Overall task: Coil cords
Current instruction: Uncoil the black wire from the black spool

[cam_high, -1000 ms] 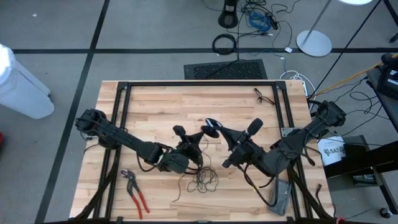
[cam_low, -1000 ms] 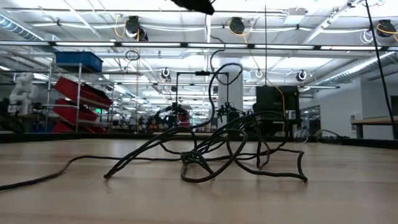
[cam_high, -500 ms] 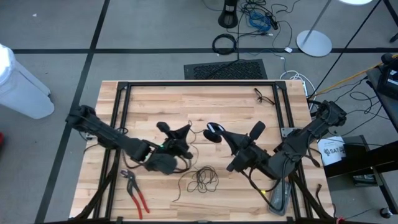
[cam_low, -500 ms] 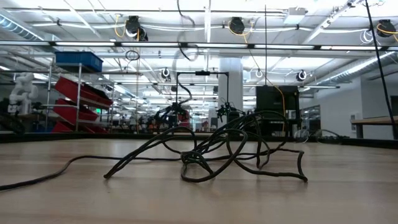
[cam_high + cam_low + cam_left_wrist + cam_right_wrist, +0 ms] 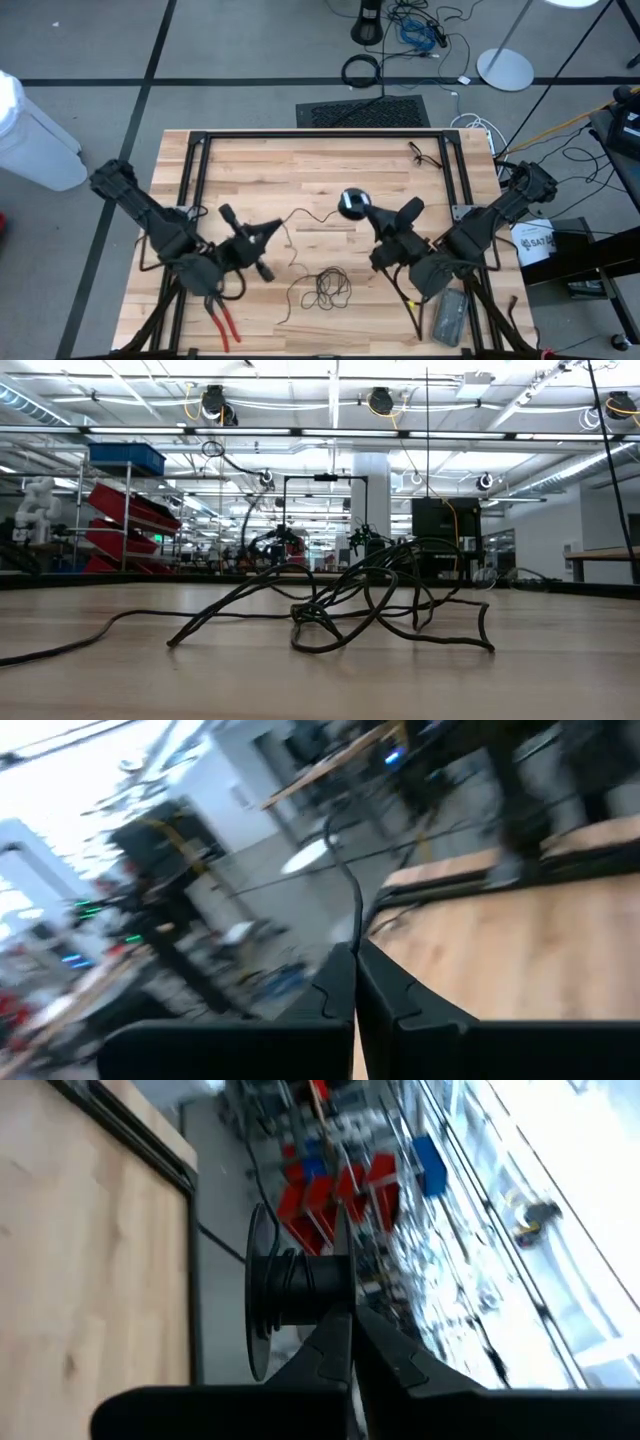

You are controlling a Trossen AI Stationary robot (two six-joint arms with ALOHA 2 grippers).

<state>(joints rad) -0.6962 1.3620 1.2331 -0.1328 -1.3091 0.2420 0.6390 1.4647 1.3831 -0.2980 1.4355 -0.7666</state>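
- High view: my left gripper (image 5: 272, 229) is clamped on the thin black cord (image 5: 305, 213), left of the table's middle.
- My right gripper (image 5: 368, 208) pinches the cord's small spool, lifted near mid-table.
- The cord runs between both claws; the rest lies in a loose tangle (image 5: 322, 288) near the front edge.
- Red-handled pliers (image 5: 218, 310) lie beneath my left arm.

The left wrist view is motion-blurred; the room beyond the surface (image 5: 520, 950) can still be made out. The pliers (image 5: 222, 318) are partly hidden under the left arm. In the low view the cord (image 5: 340, 605) runs off the picture's left edge.
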